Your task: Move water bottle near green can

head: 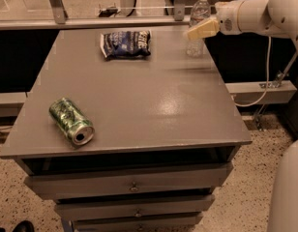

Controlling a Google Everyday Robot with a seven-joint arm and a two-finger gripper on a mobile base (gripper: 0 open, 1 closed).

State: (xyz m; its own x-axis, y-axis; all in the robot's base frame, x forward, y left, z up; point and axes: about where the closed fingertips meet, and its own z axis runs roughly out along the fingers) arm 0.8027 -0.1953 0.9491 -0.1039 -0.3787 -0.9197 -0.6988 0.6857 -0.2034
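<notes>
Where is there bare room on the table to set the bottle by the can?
The table is bare right of the can, across the middle and front right; also behind the can, up to the bag. Crowded only at the back right corner, where the gripper is at the bottle.

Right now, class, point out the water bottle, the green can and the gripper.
water bottle point(201, 11): camera view, upper body below its cap.
green can point(68, 118): camera view, middle of its side.
gripper point(192, 33): camera view, tip, in front of the bottle's middle.
</notes>
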